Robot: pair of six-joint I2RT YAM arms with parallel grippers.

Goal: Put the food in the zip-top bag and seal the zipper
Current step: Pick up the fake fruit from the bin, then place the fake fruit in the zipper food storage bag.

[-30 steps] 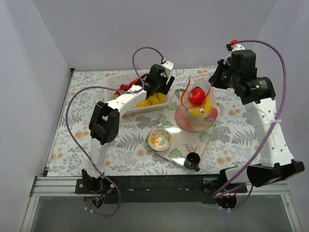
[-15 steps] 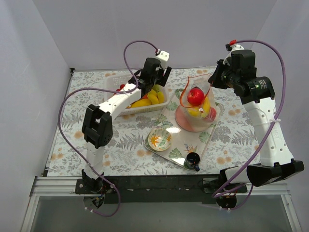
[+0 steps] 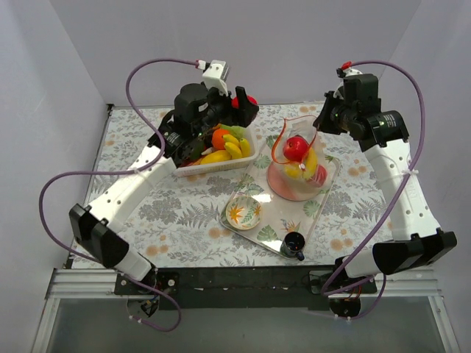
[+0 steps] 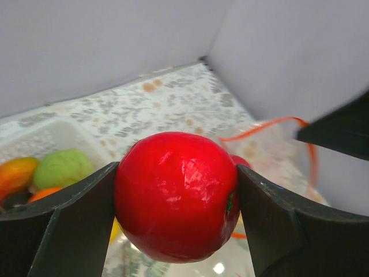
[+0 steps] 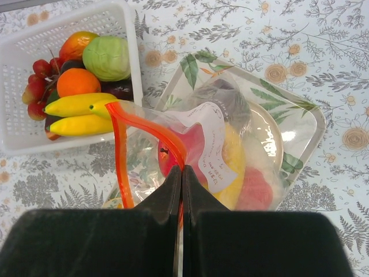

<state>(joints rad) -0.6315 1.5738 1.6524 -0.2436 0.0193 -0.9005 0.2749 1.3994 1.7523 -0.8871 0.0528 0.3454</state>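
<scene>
Your left gripper (image 3: 244, 107) clamps a red apple (image 4: 176, 193); your right gripper (image 5: 182, 173) is pinched tight on the bag's zipper (image 5: 122, 167).
The bag (image 5: 230, 147) stands upright on the tray (image 5: 302, 115), mouth open upward, fruit inside; the apple hangs between basket (image 5: 34, 147) and bag.

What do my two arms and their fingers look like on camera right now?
Both the left arm and right arm are white tubular links joined by chunky black joint housings. A purple cable loops loosely along each, with a red fitting near the wrist. The left fingers and right fingers are broad, matte black.
</scene>
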